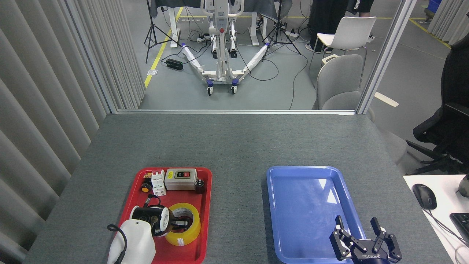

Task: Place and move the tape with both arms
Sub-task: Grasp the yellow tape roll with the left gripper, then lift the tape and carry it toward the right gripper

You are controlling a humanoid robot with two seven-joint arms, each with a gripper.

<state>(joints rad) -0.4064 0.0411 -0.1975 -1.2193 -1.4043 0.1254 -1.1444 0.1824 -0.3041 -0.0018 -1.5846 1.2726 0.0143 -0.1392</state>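
The tape (pixel 183 224), a glossy ring of translucent yellow film on a white cardboard core, lies flat in the lower half of the smooth red plastic tray (pixel 205 205) at lower left, its hole facing straight up. The left gripper (pixel 178 223) reaches into that hole from the left, one of its fingers (pixel 180 223) inside the core; I cannot tell how far they are spread. At the bottom right, the right gripper (pixel 361 236) hangs over the near corner of the shiny blue tray (pixel 304 190), black fingers spread wide, holding nothing. Both trays sit on the felt-like grey tabletop (pixel 234 143).
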